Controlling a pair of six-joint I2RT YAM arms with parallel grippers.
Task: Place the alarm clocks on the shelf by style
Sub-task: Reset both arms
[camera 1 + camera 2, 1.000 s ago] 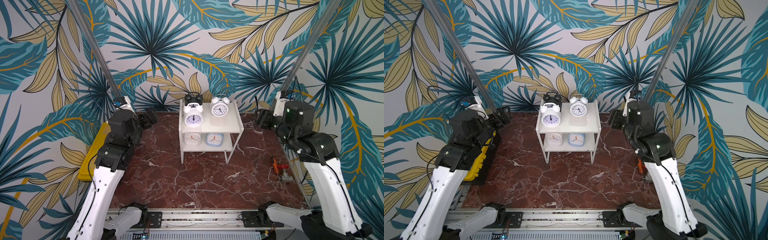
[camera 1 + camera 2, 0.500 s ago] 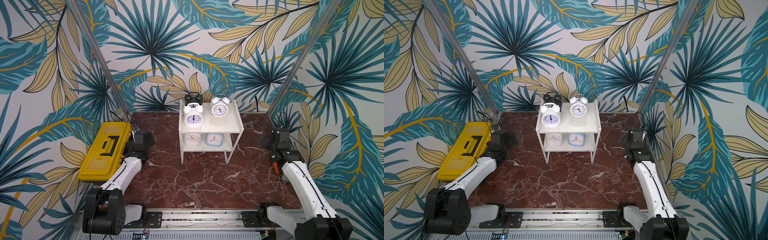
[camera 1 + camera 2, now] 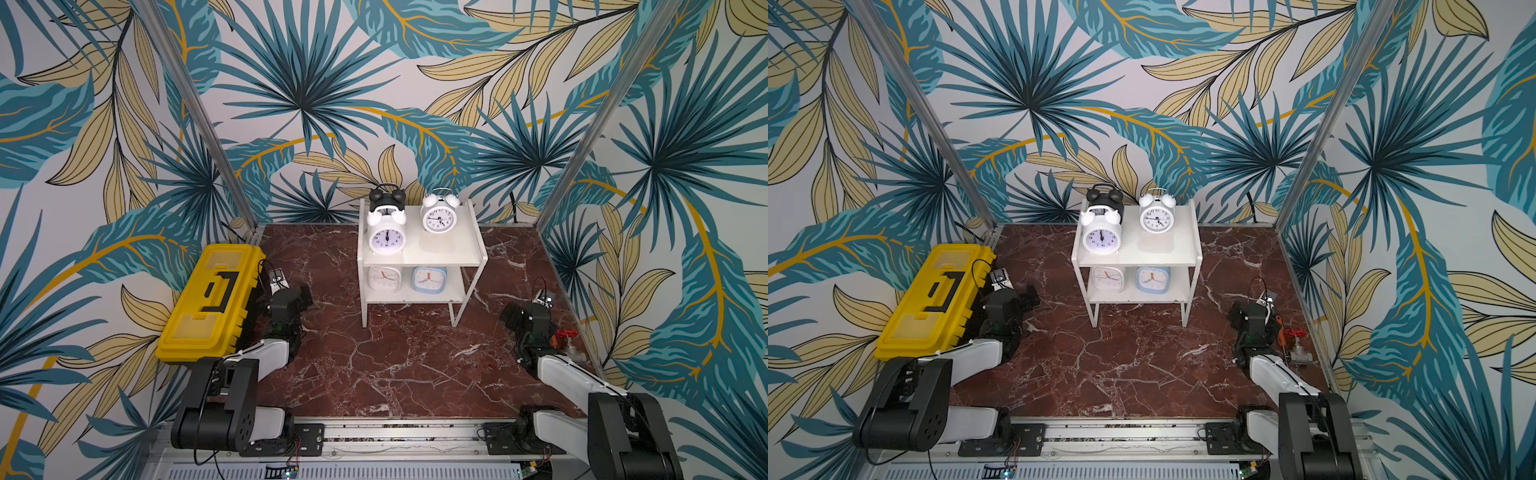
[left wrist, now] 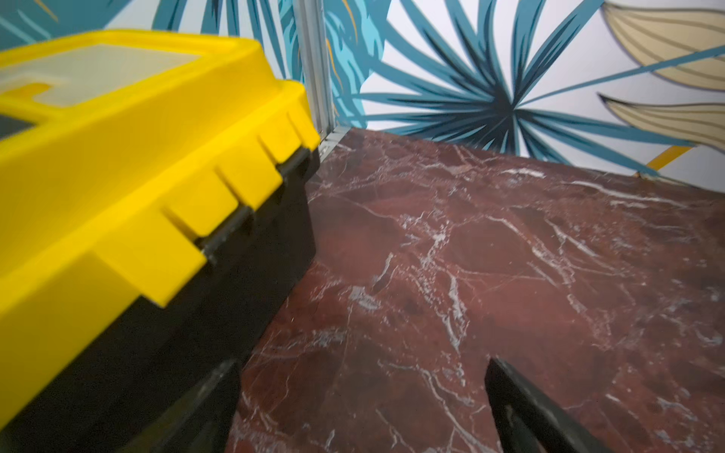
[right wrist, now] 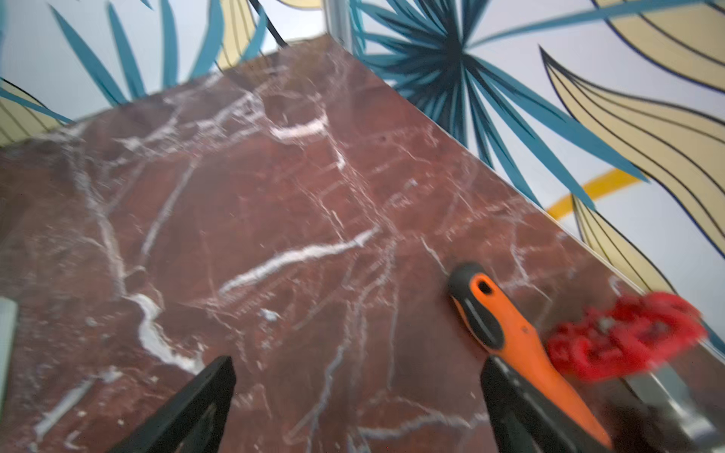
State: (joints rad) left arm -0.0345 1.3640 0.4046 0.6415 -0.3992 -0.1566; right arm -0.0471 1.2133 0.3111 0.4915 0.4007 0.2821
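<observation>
Five alarm clocks stand on the shelf [image 3: 461, 249], off to the side of both grippers and between them; on the upper board the black twin-bell clock [image 3: 386, 196] sits behind a white twin-bell clock [image 3: 386, 239], with a second white twin-bell clock [image 3: 439, 217] beside them; the white square clock [image 3: 384, 279] and light blue clock [image 3: 429, 279] share the lower board. Left gripper [image 4: 361, 364] hangs low over the marble table [image 4: 510, 255], jaws spread wide, empty; the yellow toolbox [image 4: 117, 157] stands just beside one finger, crowding that side. Right gripper [image 5: 357, 362] gapes wide too, empty; an orange-handled tool [image 5: 510, 325] lies just beside its outer finger, whether touching I cannot tell; a red valve wheel [image 5: 623, 337] sits just beyond.
</observation>
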